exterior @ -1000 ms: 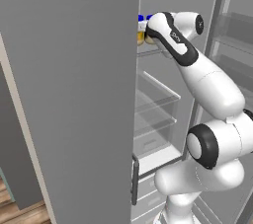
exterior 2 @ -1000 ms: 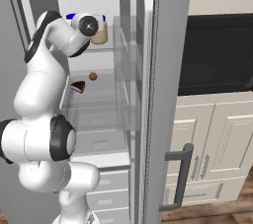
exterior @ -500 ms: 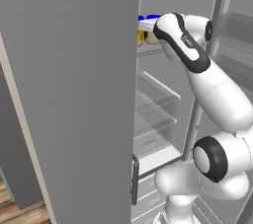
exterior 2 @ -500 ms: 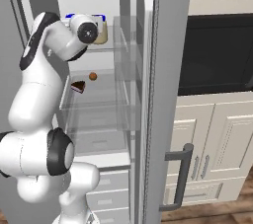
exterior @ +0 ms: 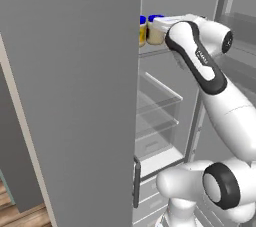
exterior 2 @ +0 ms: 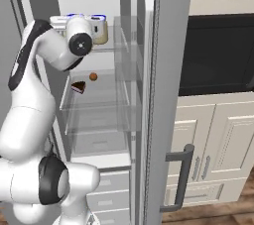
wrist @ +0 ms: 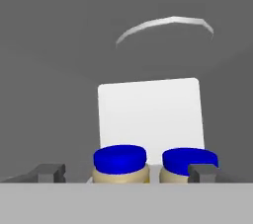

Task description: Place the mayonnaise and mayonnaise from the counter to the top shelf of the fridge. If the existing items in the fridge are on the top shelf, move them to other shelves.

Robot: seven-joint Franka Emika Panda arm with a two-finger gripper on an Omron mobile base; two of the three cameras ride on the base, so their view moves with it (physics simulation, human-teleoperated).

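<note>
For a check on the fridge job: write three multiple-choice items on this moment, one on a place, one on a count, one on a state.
1. Where do the mayonnaise jars stand?
A. On the top shelf
B. In a bottom drawer
C. On the floor

2. How many blue lids show in the hand view?
A. One
B. Two
C. Four

3. How is the gripper?
A. Shut on a jar
B. Open, holding nothing
C. Shut on the orange-brown ball

Answers: 1 A, both jars sit on the highest glass panel; 2 B, two lids stand side by side; 3 B, the finger tips stand wide apart, one left of the left jar, one in front of the right jar.
</note>
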